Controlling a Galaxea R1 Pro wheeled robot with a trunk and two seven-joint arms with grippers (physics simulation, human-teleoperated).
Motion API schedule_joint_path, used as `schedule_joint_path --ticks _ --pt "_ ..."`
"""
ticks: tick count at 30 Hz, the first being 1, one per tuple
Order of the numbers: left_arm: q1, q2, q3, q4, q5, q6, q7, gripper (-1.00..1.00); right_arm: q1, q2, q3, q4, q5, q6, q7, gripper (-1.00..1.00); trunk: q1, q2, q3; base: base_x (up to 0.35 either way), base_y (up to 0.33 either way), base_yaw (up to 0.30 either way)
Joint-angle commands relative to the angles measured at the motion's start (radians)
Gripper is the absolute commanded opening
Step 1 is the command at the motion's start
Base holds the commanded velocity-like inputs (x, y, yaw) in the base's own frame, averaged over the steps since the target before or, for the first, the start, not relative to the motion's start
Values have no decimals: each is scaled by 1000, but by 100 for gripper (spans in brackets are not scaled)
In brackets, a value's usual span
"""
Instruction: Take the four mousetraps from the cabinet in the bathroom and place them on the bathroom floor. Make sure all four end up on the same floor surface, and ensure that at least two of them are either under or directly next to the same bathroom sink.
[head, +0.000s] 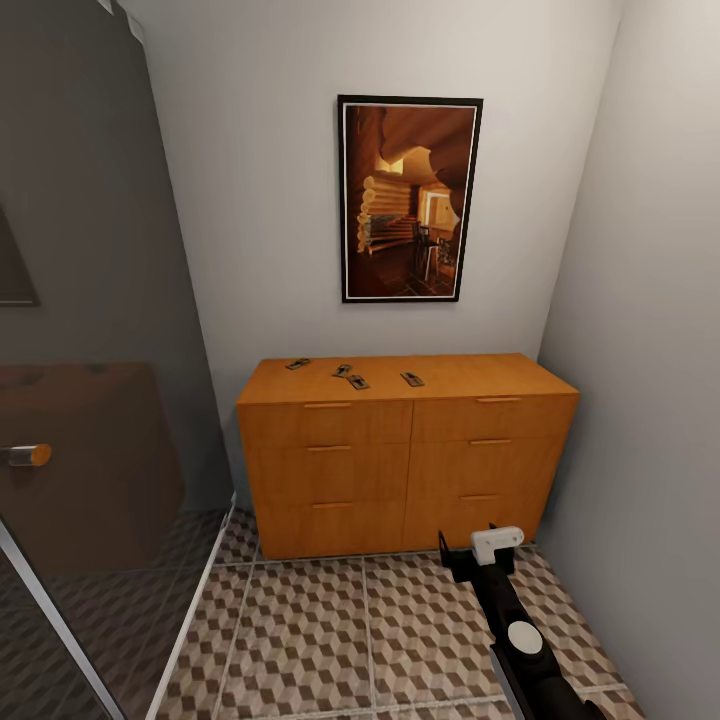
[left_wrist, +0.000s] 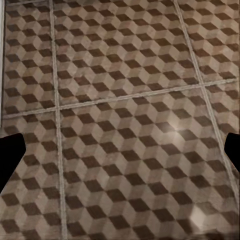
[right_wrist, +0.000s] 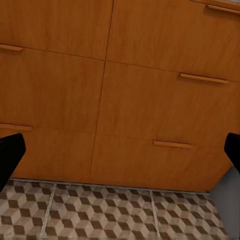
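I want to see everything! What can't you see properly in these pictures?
- Mousetraps on the cabinet: head view, too small to show wire or spots.
- Right gripper: head view, a white part hides its fingertips.
- Shower side: head view, dark glass blurs what lies behind.

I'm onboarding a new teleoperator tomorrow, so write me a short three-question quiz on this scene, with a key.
1. How many mousetraps lie on the cabinet?
2. True or false: a drawer is pulled open.
3. The right gripper hangs over: A) cabinet top B) floor C) picture.

Key: 1. Four. 2. False. 3. B.
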Motion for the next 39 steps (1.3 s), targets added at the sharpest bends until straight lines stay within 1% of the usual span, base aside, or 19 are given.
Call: schedule_joint_path --ticks 1,4,5,7,10,14,18,19,20,21,26,27,28,29,33,34,37,38,39 --pt "-1 5 -6 67 0 -56 7 100 -1 0 1 -4 10 31 -6 100 0 -1 -1 0 0 0" --pt "-1 14 -6 155 0 -115 7 100 -1 0 -1 -14 11 80 -6 100 0 -1 -1 0 0 0" --pt "-1 20 -6 197 0 -144 7 100 -1 0 -2 -30 11 110 -6 100 0 -1 -1 0 0 0" --pt "-1 23 -6 227 1 -169 6 100 -1 0 -2 -58 11 140 -7 100 0 -1 -1 0 0 0" --pt "-1 27 -7 258 1 -196 6 100 -2 -1 -3 -109 12 191 -7 100 0 -1 -1 0 0 0" --pt "-1 28 -7 280 1 -215 6 100 -12 -1 -3 -185 12 282 -8 100 0 -1 -1 0 0 0" --pt "-1 29 -7 289 1 -222 6 100 -52 -1 -3 -237 12 381 -7 100 0 -1 -1 0 0 0" --pt "-1 29 -8 292 1 -224 5 100 -82 -1 -3 -251 11 426 -5 100 0 -1 -1 0 0 0" --pt "-1 28 -8 293 1 -225 5 100 -98 -2 -3 -255 10 448 -5 100 0 -1 -1 0 0 0" --pt "-1 28 -8 295 1 -225 5 100 -133 -2 -3 -262 9 490 -3 100 0 -1 -1 0 0 0" --pt "-1 27 -9 297 1 -226 4 100 -216 0 -3 -269 7 578 1 100 0 -1 -1 0 0 0" --pt "-1 27 -9 297 1 -227 4 100 -252 4 -3 -269 6 611 2 100 0 -1 -1 0 0 0" --pt "-1 27 -9 297 1 -227 4 100 -252 4 -3 -269 6 611 2 100 0 -1 -1 0 0 0" --pt "-1 27 -9 297 1 -227 4 100 -289 13 -3 -269 6 644 2 100 0 -1 -1 0 0 0" --pt "-1 27 -9 297 1 -227 4 100 -362 39 -3 -259 6 711 3 100 0 -1 -1 0 0 0" --pt "-1 27 -9 297 1 -227 4 100 -400 52 -3 -243 6 742 3 100 0 -1 -1 0 0 0" --pt "-1 27 -9 298 1 -227 4 100 -462 68 -3 -203 6 775 3 100 0 -1 -1 0 0 0" --pt "-1 28 -9 298 1 -227 4 100 -507 77 -3 -164 6 788 3 100 0 -1 -1 0 0 0" --pt "-1 28 -9 298 1 -227 4 100 -531 82 -3 -140 6 793 3 100 0 -1 -1 0 0 0"
